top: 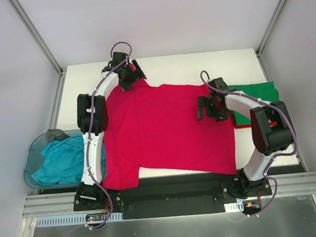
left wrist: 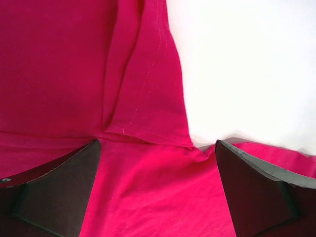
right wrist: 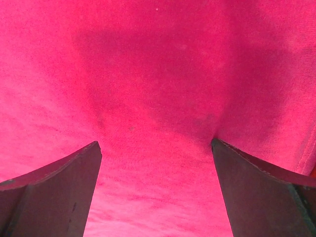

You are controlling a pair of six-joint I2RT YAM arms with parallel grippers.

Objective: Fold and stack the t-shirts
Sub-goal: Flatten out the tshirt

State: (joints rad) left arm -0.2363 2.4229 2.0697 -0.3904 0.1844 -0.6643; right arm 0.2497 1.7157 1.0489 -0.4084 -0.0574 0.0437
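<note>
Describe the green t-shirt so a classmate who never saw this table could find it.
Start at the white table and go to its right edge, beyond the spread crimson t-shirt. The green t-shirt lies folded there, beside the right arm. It is the only green cloth.

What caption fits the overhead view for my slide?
Left claw and right claw over a red t-shirt spread on the table; green shirt right, teal shirt in tub left.

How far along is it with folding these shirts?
Done: a folded green t-shirt lies at the right of the table, with red cloth showing under its near edge. In hand: a red t-shirt lies spread flat, the open left hand at its far corner, the open right hand over its right side. Left: folding it, and the teal t-shirt crumpled in the blue tub.
</note>
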